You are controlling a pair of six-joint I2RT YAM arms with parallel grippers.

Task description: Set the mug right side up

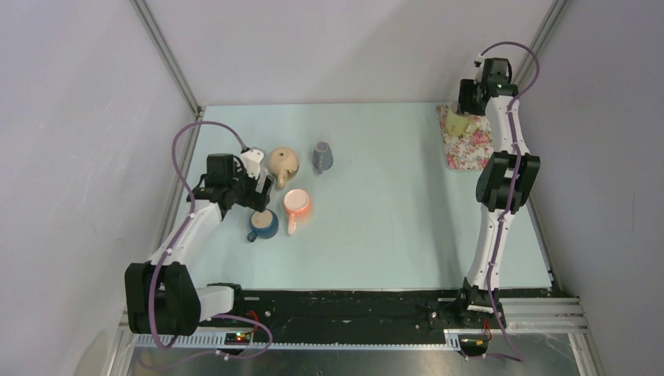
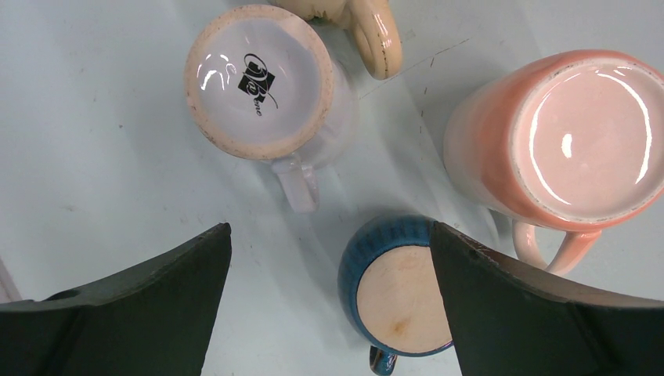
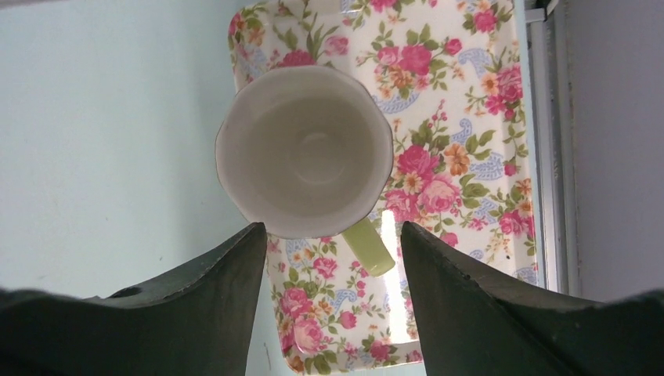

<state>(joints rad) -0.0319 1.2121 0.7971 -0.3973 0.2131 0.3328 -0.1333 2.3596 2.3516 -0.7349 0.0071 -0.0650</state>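
Because the green mug (image 3: pixel 305 149) stands on the flowery tray (image 3: pixel 470 117) with its open mouth up, this mug looks right side up. The right end effector (image 3: pixel 333 227) hangs just over it. Its fingers are spread, one on each side of the green handle, and they pinch nothing. I think this is the step just before the grip.

Far to the left of the tray, on the desk (image 1: pixel 391 219), more mugs sit bottoms up: a white mug (image 2: pixel 254 78), a blue mug (image 2: pixel 395 294) and a pink mug (image 2: pixel 583 133). A tan mug (image 1: pixel 282 162) and a grey mug (image 1: pixel 322 157) are there too. I cannot tell how those two sit. The left end effector (image 2: pixel 329 231) hangs over them, spread wide and holding nothing.

Next, I think the right arm needs to go down to the mug and close its fingers. If more mugs need turning, the left one must go down around just one mug.
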